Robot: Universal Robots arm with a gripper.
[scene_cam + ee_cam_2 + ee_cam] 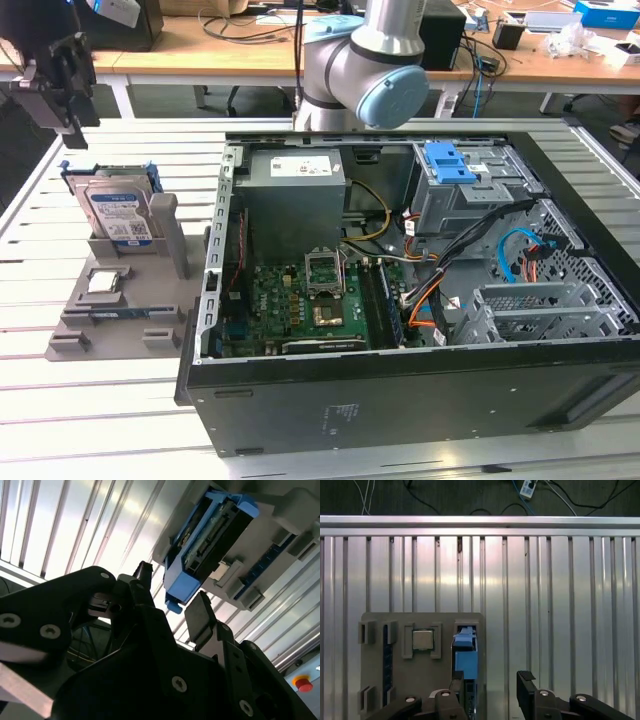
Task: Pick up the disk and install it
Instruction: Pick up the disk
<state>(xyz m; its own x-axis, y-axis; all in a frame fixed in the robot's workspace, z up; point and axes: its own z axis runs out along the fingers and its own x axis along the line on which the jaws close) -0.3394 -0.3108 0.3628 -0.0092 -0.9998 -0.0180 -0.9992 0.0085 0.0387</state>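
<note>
The disk (118, 213), a silver hard drive with a blue-and-white label in a bright blue carrier, stands on edge in a slot of the grey holder (75, 310) at the exterior view's left. My gripper (72, 120) hangs in the air above it and slightly beyond, not touching it. In both wrist views the black fingers (525, 681) stand apart with nothing between them, so the gripper (490, 685) is open. The disk's blue carrier edge (466, 652) lies close to one finger. The second wrist view shows the disk's connector end (210, 540) beyond the gripper (172, 597).
A small square CPU chip (105, 282) sits in the same holder beside the disk. The open computer case (400, 300) fills the middle and right of the slatted metal table (120, 420), with a blue-topped drive cage (450, 165) at its far side. The arm's base (365, 70) rises behind the case.
</note>
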